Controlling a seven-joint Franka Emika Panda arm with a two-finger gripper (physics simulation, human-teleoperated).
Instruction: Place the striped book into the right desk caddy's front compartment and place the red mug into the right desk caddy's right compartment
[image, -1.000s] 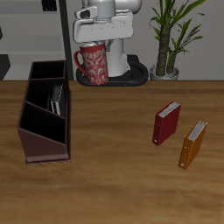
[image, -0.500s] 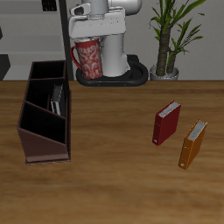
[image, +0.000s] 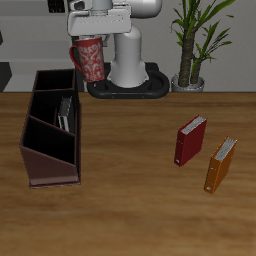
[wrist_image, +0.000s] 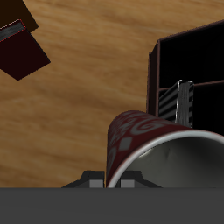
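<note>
I hold the dark red mug with the mottled pattern (image: 89, 58) in my two-finger gripper (image: 88, 36), the fingers pinched on its rim from above, so the mug hangs in the air, well above the wooden table (image: 140, 170) and not touching anything. It hangs upright, behind and to the right of the back end of the long dark reddish-brown wooden desk caddy (image: 50, 130), not yet over it. In the wrist view the mug (wrist_image: 162, 153) fills much of the frame, and I can see its pale grey inside and the red patterned wall; the caddy (wrist_image: 188, 74) shows beyond it with dark open sections. The thin book with the grey-and-black striped cover (image: 65, 112) stands inside the caddy, in a section with slanted dividers; its striped edge (wrist_image: 177, 103) is visible in the wrist view too. The small squarish section at the far end of the caddy (image: 53, 81) has nothing in it that I can see. Well apart from the caddy, on the other side of the table, a red book (image: 190, 140) and an orange book (image: 221, 165) stand near each other, the orange one nearer the front edge. A potted green plant (image: 195, 40) stands at the back of the table.
</note>
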